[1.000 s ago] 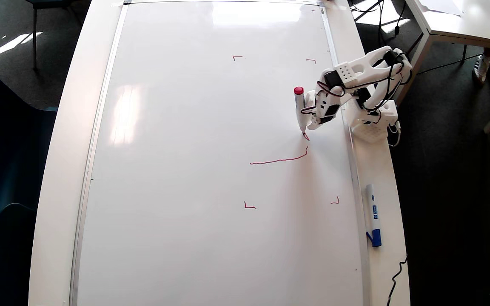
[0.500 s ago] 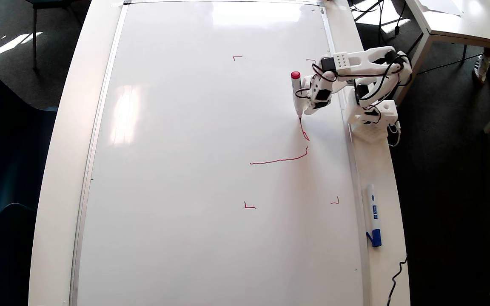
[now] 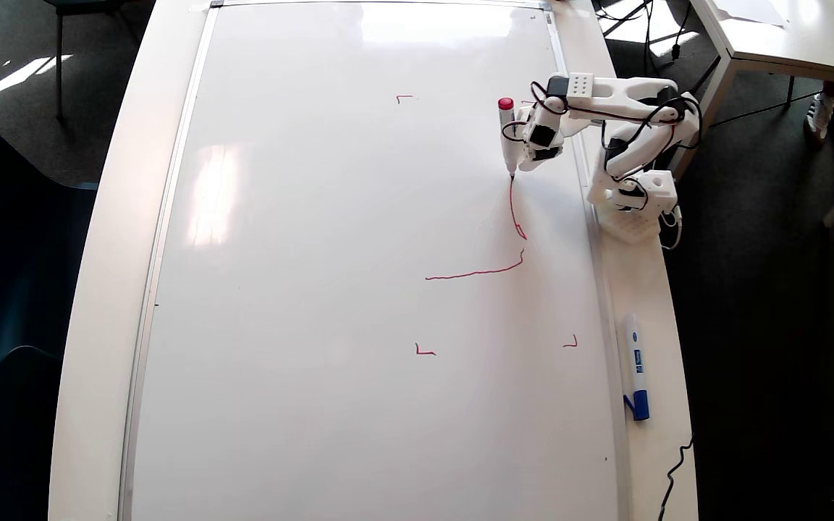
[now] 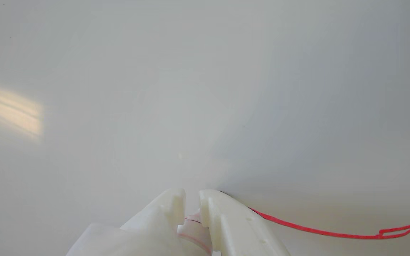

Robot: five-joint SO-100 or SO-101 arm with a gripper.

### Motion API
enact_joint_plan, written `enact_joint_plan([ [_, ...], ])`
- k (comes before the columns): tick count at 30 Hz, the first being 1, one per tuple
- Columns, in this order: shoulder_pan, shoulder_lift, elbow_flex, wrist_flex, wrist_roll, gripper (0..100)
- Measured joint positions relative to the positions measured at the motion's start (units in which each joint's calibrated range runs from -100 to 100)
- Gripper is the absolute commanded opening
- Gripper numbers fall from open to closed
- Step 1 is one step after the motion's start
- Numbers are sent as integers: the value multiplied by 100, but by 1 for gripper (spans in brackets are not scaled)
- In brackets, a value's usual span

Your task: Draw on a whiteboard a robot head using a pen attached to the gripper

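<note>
The white robot arm has carried its white-barrelled, red-capped pen [image 3: 507,137] further up the right side of the frame, stretching the red stroke behind it. The small white plastic gripper [image 3: 525,148] stays clamped on the barrel, holding it steep so the tip meets the large glossy white whiteboard [image 3: 316,289]. The red line drawing of the robot head [image 3: 512,217] is only a bottom edge and a rising right side, right of centre, inside four small red corner marks [image 3: 424,351].
</note>
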Motion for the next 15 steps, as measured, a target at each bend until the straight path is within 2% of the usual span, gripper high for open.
enact_joint_plan([
  [7,513,186,-27,-329,238,1],
  [15,799,1118,-895,-557,269,1],
])
